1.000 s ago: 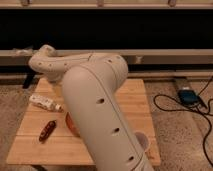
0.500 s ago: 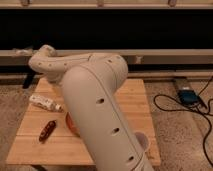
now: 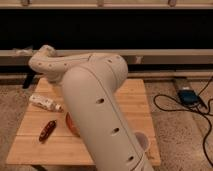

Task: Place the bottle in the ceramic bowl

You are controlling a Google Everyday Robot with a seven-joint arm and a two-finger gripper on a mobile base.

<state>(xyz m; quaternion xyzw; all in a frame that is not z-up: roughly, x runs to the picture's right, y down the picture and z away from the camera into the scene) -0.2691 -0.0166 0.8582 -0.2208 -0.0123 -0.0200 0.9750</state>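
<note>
The bottle [image 3: 44,102] is white with a coloured label and lies on its side at the left of the wooden table [image 3: 35,145]. The orange-red ceramic bowl [image 3: 70,124] sits just right of it, and only its left edge shows from behind my arm. My large white arm [image 3: 95,100] fills the middle of the camera view. My gripper is hidden behind the arm and cannot be seen.
A small dark red elongated object [image 3: 47,130] lies on the table's front left. The rim of a white cup [image 3: 143,141] peeks out at the arm's right edge. Black cables and a blue device [image 3: 187,96] lie on the floor at right.
</note>
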